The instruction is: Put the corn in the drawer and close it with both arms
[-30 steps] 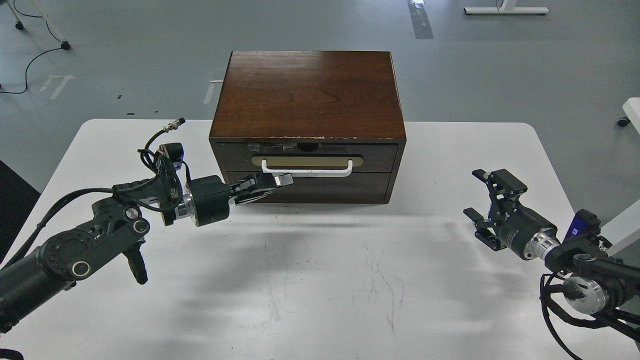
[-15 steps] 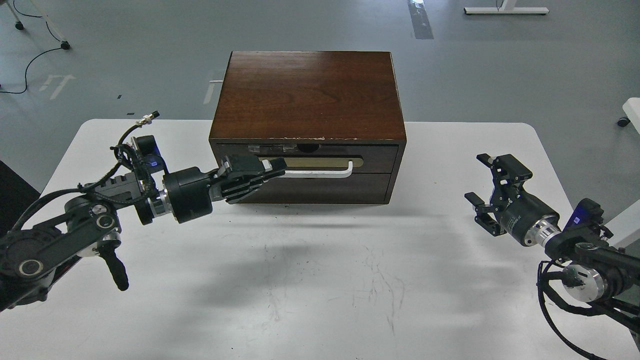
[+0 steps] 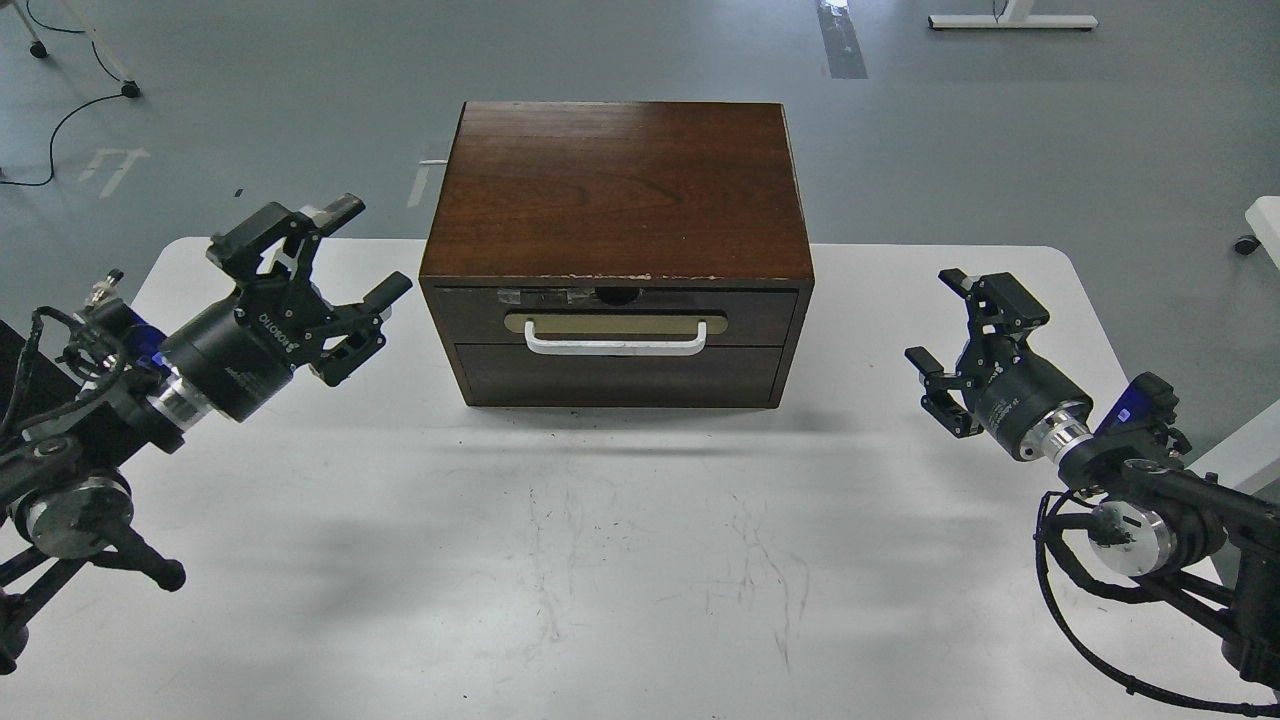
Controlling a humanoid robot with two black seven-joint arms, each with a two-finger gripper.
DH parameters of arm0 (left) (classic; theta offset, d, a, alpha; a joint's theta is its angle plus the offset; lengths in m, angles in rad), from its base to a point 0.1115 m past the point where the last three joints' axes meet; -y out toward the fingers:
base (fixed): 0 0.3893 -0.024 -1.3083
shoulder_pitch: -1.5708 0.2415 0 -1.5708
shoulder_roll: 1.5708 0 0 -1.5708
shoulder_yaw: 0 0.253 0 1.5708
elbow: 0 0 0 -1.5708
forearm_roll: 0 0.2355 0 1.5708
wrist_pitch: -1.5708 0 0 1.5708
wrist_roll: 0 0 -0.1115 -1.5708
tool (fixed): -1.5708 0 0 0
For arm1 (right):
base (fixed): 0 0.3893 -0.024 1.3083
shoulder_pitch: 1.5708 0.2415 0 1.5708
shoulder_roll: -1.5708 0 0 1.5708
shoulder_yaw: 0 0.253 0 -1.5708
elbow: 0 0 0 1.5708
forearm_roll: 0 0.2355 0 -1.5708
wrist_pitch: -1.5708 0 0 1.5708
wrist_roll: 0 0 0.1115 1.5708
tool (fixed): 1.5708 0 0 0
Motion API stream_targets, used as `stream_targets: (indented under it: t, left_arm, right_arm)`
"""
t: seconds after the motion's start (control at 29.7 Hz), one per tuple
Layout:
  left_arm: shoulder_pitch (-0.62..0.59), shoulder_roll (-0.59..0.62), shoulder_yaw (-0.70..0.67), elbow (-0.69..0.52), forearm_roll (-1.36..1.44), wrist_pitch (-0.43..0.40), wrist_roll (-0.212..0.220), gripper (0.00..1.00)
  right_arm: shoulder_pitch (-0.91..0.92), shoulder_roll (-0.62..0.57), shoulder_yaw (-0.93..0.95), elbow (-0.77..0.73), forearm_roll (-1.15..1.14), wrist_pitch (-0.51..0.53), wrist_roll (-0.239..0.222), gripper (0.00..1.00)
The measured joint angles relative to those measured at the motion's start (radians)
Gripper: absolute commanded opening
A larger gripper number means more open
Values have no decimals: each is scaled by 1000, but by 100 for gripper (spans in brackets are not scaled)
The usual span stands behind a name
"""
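Note:
The dark brown cabinet (image 3: 615, 190) stands at the back middle of the white table (image 3: 640, 560). Its drawer (image 3: 620, 317), with the white bar handle (image 3: 615, 344) on a beige plate, is pushed in flush with the cabinet front. No corn is in view. My left gripper (image 3: 345, 250) is open and empty, left of the cabinet and apart from it. My right gripper (image 3: 945, 325) is open and empty, right of the cabinet and apart from it.
A plain dark panel (image 3: 620, 375) sits below the drawer. The table top in front of the cabinet is scuffed white. Grey floor lies behind, with a cable (image 3: 60, 120) at the far left and a white stand base (image 3: 1010, 18) at the top right.
My left gripper has left the drawer handle, swung back to the left and opened. The drawer front stays flush. My right gripper has moved up and slightly toward the cabinet.

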Motion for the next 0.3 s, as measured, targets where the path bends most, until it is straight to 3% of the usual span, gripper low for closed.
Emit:
stream_targets:
  t: [0.3]
  left_arm:
    - [51, -72, -5, 69, 4, 9, 0, 100]
  right_arm:
    - [-5, 22, 0, 0, 0, 0, 0, 100]
